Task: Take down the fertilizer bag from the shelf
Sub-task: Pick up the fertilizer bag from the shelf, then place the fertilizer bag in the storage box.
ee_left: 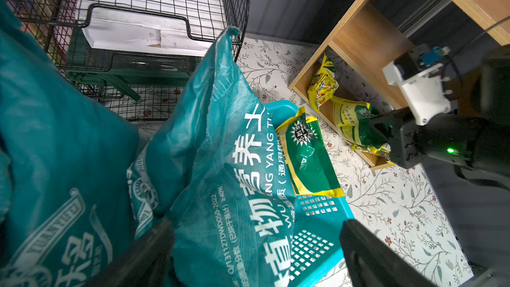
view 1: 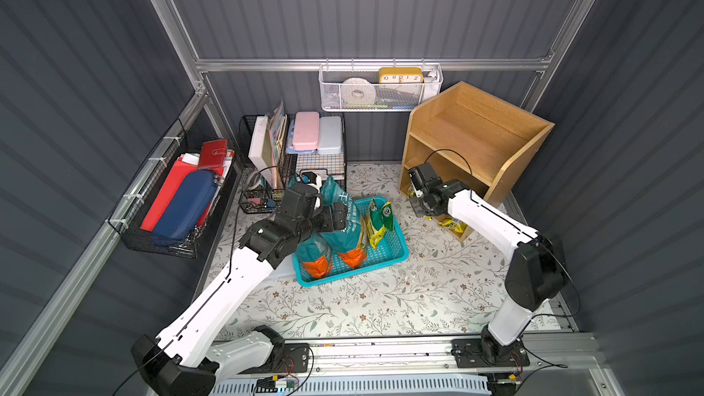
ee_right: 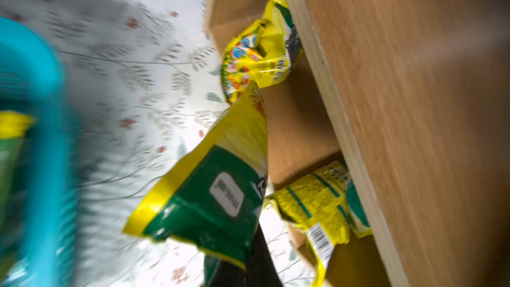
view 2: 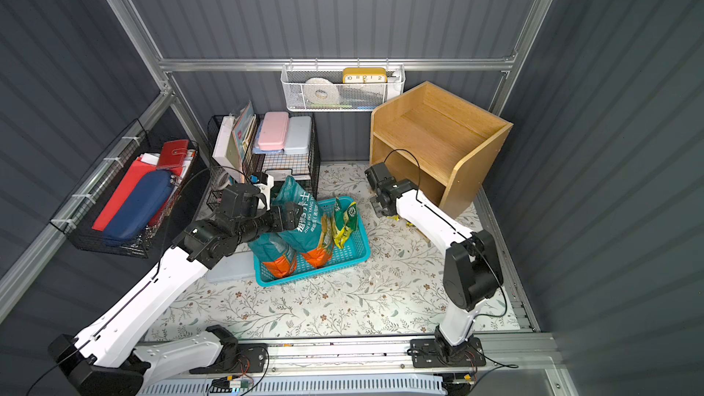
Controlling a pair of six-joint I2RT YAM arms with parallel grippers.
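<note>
One floral counter point(view 1: 381, 299) carries everything, and at its back right corner stands one wooden shelf point(view 1: 476, 139), three tiers, open at the front. Two arms are in play: the left arm point(view 1: 228, 287) stretches over mid-counter, the right arm point(view 1: 491, 219) reaches down to the shelf's foot. Along the walls there is one black wire basket point(view 1: 167, 203) on the left, one black wire rack point(view 1: 335, 169) at the back and one white mesh basket point(view 1: 381, 99) hung on the rail. Mid-counter sits one teal basket point(view 1: 398, 249), holding two big teal bags point(view 1: 344, 234) and, as far as I can count, two yellow-green packets point(view 1: 384, 217). On the bottom tier the right wrist view gives three yellow bags: a crumpled bag point(ee_right: 256, 56) deeper in, a barcoded bag point(ee_right: 317, 202) at the near end, and between them the fertilizer bag point(ee_right: 209, 189), tipped out past the front edge over the counter. The right gripper point(ee_left: 382, 131) is clenched on that fertilizer bag at the tier's front lip. The left gripper point(ee_left: 256, 227) gapes wide, a finger on either side of a teal bag, grasping nothing. Both neighbour bags lie just beside the held one, and the teal basket stands near the shelf front.
</note>
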